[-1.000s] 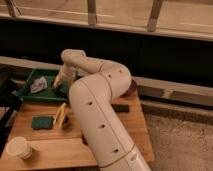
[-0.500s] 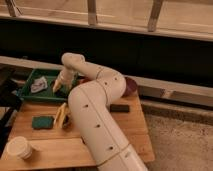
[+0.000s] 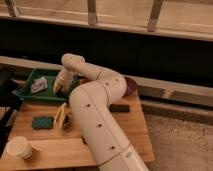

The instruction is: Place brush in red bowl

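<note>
My gripper (image 3: 57, 91) is down at the right end of the green tray (image 3: 30, 94), at the back left of the wooden table (image 3: 55, 145). Its fingers are shut and its tip looks dark against the tray floor. I cannot make out the brush: whatever lies under or between the fingers is hidden by the gripper itself. Only a bit of the red bowl shows; my white arm (image 3: 97, 115) crosses the middle of the table and covers what lies behind it.
A pale crumpled item (image 3: 39, 85) lies in the tray. On the table are a green sponge (image 3: 42, 121), a pale yellow wedge (image 3: 60, 115), a white cup (image 3: 19, 147), a flat black block (image 3: 119, 107) and a dark purple bowl (image 3: 131, 86). A dark wall runs behind.
The gripper has dropped lower into the right end of the tray and its fingers have closed. The objects on the table have not moved.
</note>
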Action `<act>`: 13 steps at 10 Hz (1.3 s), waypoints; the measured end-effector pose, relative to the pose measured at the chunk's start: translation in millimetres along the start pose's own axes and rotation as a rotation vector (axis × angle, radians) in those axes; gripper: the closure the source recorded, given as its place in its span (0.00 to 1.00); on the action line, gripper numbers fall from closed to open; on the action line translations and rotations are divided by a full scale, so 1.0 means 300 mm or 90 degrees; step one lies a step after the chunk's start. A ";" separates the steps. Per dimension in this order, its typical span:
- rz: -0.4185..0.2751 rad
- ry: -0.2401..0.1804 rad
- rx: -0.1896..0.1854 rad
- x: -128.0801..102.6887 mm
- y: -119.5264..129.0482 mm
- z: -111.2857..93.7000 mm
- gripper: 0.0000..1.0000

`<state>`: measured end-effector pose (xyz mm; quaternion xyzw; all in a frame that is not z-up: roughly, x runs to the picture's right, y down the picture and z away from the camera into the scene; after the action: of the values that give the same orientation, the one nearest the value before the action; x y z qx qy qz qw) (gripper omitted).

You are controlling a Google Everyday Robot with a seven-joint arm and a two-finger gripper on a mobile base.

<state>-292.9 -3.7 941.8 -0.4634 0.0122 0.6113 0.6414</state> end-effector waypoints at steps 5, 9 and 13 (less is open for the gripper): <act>-0.064 -0.079 -0.025 -0.020 0.153 -0.194 1.00; -0.054 -0.159 -0.008 0.011 0.115 -0.372 1.00; 0.030 -0.227 0.017 0.121 -0.073 -0.544 1.00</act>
<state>-176.4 -71.2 840.4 -0.3391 -0.0827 0.6981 0.6252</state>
